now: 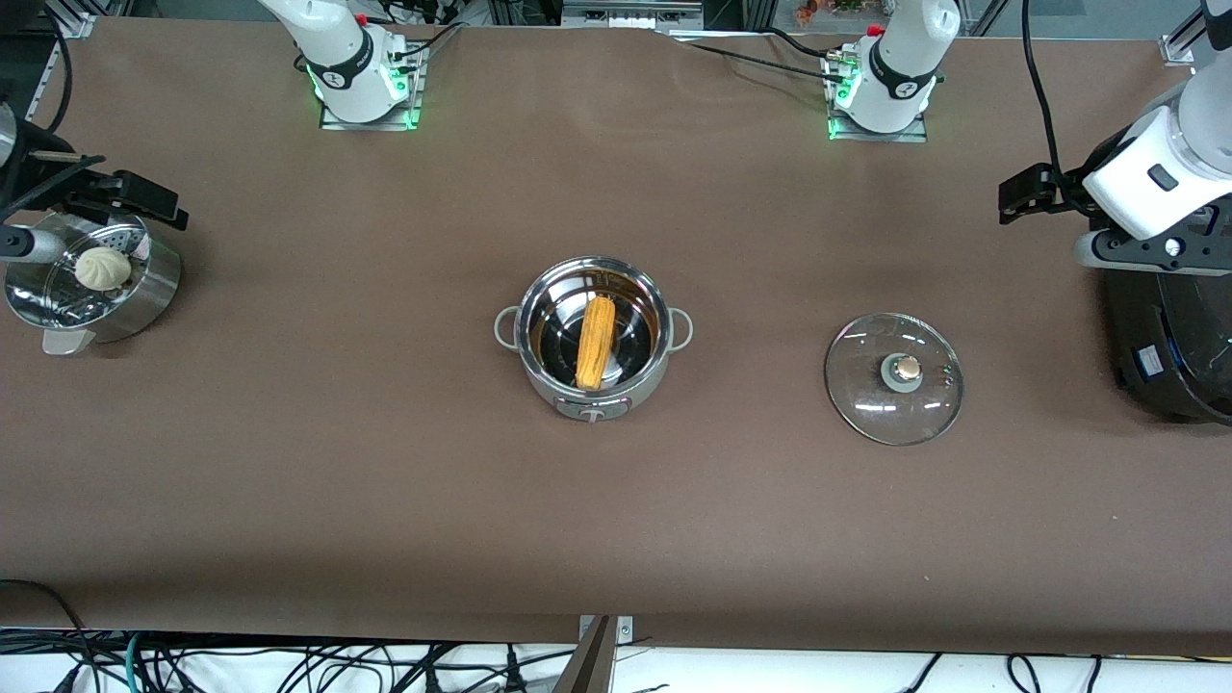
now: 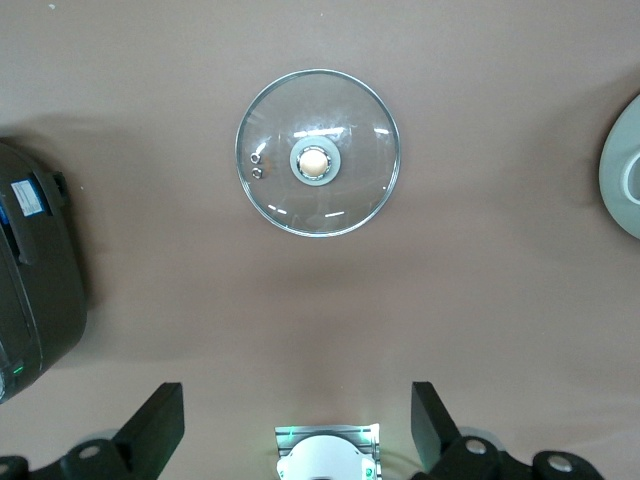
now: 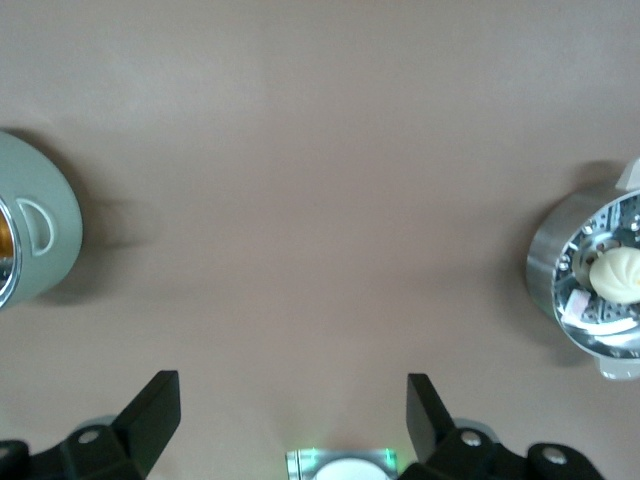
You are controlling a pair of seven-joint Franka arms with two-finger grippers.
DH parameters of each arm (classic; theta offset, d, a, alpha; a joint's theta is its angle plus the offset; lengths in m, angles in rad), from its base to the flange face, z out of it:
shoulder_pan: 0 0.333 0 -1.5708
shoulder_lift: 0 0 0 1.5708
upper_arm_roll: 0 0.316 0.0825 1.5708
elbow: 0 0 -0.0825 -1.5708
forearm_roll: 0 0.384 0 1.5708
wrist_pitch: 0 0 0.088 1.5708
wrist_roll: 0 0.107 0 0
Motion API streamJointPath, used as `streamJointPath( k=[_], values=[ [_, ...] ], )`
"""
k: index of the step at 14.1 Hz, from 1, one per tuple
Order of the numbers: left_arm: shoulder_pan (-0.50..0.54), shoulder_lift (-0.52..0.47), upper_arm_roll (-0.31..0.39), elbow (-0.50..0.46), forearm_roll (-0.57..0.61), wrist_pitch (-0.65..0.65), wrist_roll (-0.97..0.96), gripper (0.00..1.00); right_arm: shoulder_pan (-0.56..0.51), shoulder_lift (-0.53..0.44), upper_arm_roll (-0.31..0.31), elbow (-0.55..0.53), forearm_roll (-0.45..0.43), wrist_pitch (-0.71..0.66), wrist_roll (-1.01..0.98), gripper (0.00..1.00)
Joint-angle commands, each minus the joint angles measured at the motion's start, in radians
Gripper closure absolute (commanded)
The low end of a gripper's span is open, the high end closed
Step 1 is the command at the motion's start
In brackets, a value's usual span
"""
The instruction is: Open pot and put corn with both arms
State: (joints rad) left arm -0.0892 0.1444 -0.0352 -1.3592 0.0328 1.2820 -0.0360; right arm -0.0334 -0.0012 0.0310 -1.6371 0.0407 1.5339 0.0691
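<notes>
The pot [image 1: 594, 337] stands open at the middle of the bench [image 1: 385, 481], its front knob turned toward the front camera. The corn [image 1: 596, 343] lies inside it, slanting across the shiny bottom, one end against the wall above the knob. The glass lid [image 1: 893, 378] lies flat on the bench beside the pot, toward the left arm's end and a little nearer the front camera, knob up, well apart from the pot.

Neither hand is near the pot. The left hand [image 2: 298, 420] is up in the air toward its own end of the bench, by the large black cooker [image 1: 1174, 346]; its wrist view looks down on the lid. The right hand [image 3: 294, 415] is raised toward the right arm's end, near the steamer basket [image 1: 91, 284] that holds a white bun [image 1: 103, 268].

Bare brown bench surrounds the pot on all sides, with a wide open strip between it and the edge nearest the front camera.

Both hands have their fingers spread wide, and both hold and touch nothing.
</notes>
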Motion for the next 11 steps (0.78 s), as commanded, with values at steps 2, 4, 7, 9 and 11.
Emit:
streamJointPath(
  k=[2,4,7,9,11],
  values=[
    [-0.001,0.009,0.000,0.029,-0.043,0.030,0.065,0.00,-0.007,-0.123,0.018,-0.175,-0.060,0.179,-0.003,0.00],
    [0.006,0.011,0.003,0.031,-0.044,0.031,0.134,0.00,0.004,-0.112,0.020,-0.159,-0.099,0.175,0.004,0.00],
    [0.017,0.021,0.003,0.031,-0.092,0.031,0.137,0.00,0.003,-0.077,0.014,-0.110,-0.039,0.134,-0.002,0.00],
    [0.016,0.024,0.003,0.035,-0.096,0.031,0.133,0.00,0.003,-0.048,0.012,-0.069,-0.028,0.114,-0.003,0.00],
    [0.017,0.032,0.003,0.037,-0.097,0.033,0.134,0.00,0.004,-0.048,0.012,-0.069,-0.028,0.115,0.003,0.00]
  ],
)
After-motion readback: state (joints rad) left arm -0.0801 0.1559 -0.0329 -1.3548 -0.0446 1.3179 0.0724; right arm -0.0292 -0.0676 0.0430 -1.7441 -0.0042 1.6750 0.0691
